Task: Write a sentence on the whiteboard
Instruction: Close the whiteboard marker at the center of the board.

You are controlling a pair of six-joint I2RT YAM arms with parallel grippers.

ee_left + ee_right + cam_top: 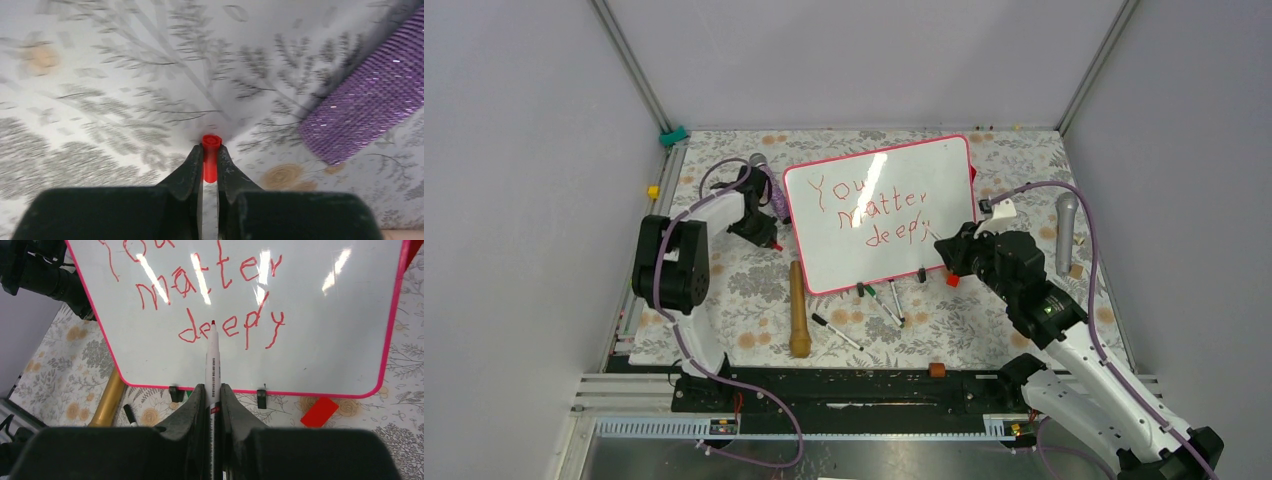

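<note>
The whiteboard (894, 195) lies tilted on the floral table, pink-red frame, two black clips on its near edge; it also shows in the right wrist view (310, 300). The sentence (872, 212) reads "You matter deeply" in red, also in the right wrist view (230, 330). My right gripper (212, 390) is shut on a white marker with a red tip (212, 355), its tip over the word "deeply"; in the top view the gripper (951, 245) is at the board's right near corner. My left gripper (210, 152) is shut on a red marker cap (211, 150), left of the board (764, 235).
A purple glittery microphone (370, 110) lies right of the left gripper. A wooden roller (798, 308), several loose markers (879, 302) and a red block (320, 412) lie near the board's near edge. A grey microphone (1065, 232) lies at the right.
</note>
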